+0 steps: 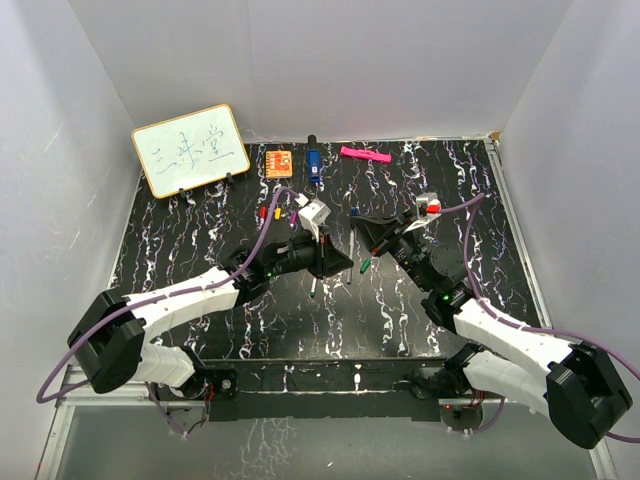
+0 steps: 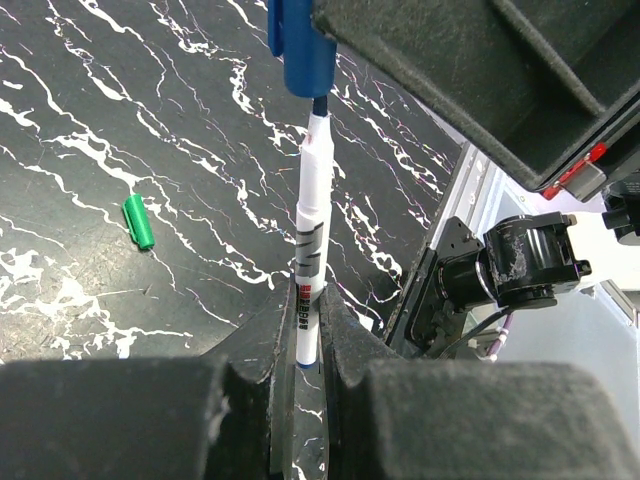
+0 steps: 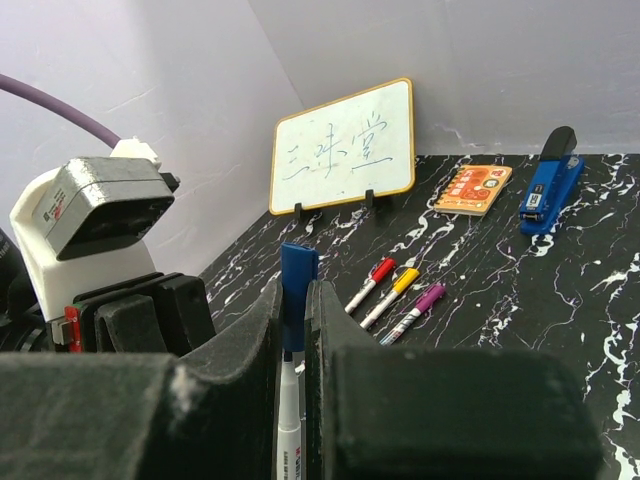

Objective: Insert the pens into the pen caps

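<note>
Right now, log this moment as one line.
left claw: shut on white pen | right claw: shut on blue cap | pen tip at cap mouth, not seated | green cap lying loose

Far edge of a black, white-veined tabletop (image 1: pixel 180 250), boxed in by plain white walls (image 1: pixel 330 60). At far left, a small wood-framed whiteboard (image 1: pixel 190 148), propped on black feet and tilted back, blue handwriting across its face. To its right, in a row and apart from one another: a flat orange card (image 1: pixel 279 161), a blue stapler (image 1: pixel 313 163) lying lengthwise toward the back wall, a pink bar-shaped object lying crosswise.
</note>
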Tool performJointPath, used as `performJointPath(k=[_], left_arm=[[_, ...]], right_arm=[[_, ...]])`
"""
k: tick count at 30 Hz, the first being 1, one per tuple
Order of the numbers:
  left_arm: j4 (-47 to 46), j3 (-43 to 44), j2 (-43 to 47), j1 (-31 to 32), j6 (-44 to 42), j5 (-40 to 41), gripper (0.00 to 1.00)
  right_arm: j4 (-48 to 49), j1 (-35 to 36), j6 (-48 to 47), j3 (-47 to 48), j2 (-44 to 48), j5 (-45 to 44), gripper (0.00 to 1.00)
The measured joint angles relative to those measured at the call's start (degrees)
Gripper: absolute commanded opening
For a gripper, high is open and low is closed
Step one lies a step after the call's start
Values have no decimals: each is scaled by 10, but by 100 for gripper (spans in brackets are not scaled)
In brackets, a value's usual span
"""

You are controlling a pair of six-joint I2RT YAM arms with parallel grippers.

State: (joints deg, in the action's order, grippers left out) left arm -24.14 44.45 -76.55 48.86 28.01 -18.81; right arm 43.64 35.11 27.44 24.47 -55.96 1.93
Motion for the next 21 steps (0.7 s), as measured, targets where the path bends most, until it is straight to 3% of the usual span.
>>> performJointPath(k=[21], left_arm=[[2, 0, 3, 0, 1, 12, 0]], right_arm=[[0, 0, 16, -2, 0, 23, 0]])
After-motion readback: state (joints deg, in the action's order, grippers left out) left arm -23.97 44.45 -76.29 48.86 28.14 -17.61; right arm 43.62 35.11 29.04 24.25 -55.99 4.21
